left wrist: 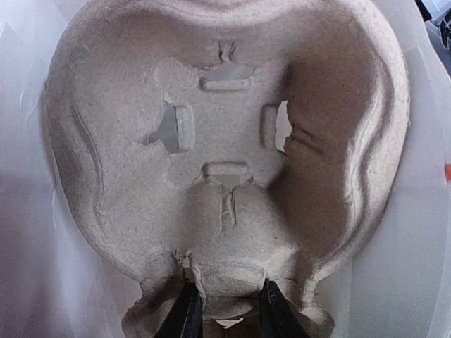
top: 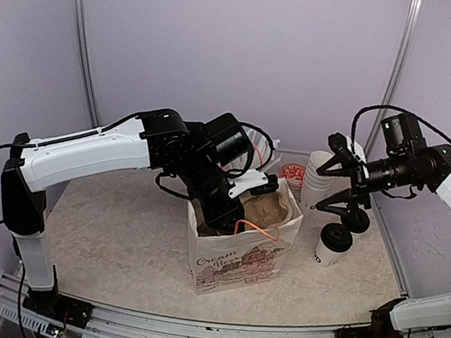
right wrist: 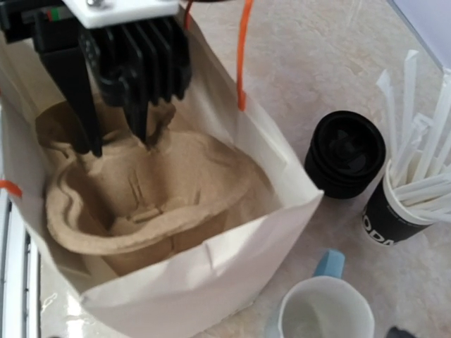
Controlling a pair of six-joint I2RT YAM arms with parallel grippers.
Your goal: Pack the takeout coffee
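Top external: marbled table (top: 122,231), lilac walls (top: 237,57); left gripper (left wrist: 227,310) pinches tray (left wrist: 225,134), right gripper (top: 321,189) spread.

Bag: white paper bag (top: 236,263) with a printed drawing on its front, standing open on the counter (top: 115,222); orange cord handles (right wrist: 242,56).
Carrier: brown pulp cup tray (left wrist: 225,176), tilted inside the bag.
Cups: stack of plain white cups (top: 317,179) behind the bag, next to a red-patterned container (top: 292,176).
Straws: black cup (right wrist: 387,218) stuffed with white wrapped straws (right wrist: 416,141).
Mug: light-blue handled mug (right wrist: 328,313), just beside the bag.
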